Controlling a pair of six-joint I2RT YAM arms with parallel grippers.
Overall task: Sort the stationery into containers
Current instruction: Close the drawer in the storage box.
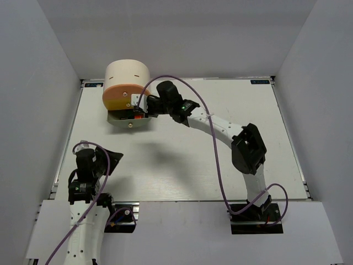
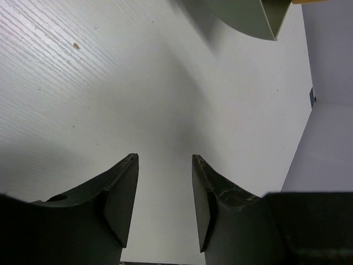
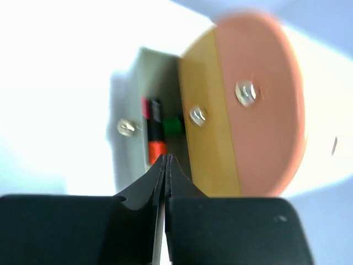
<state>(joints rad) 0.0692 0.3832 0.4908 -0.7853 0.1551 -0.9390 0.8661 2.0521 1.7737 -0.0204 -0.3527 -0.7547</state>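
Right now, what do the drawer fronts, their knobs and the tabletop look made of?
Orange drawer front and yellow drawer front: likely moulded plastic, smooth, matt, evenly coloured. Knobs: glossy, pale, with bright glints; clear plastic or metal, too blurred to tell. Tabletop: white board, matt, with fine parallel ridges; probably laminate or painted wood-grain.

Our right arm [image 1: 220, 128] stretches far forward-left, right tool [image 3: 166, 158] pinched closed; our left arm [image 1: 88, 165] sits folded, left tool [image 2: 164, 159] parted.
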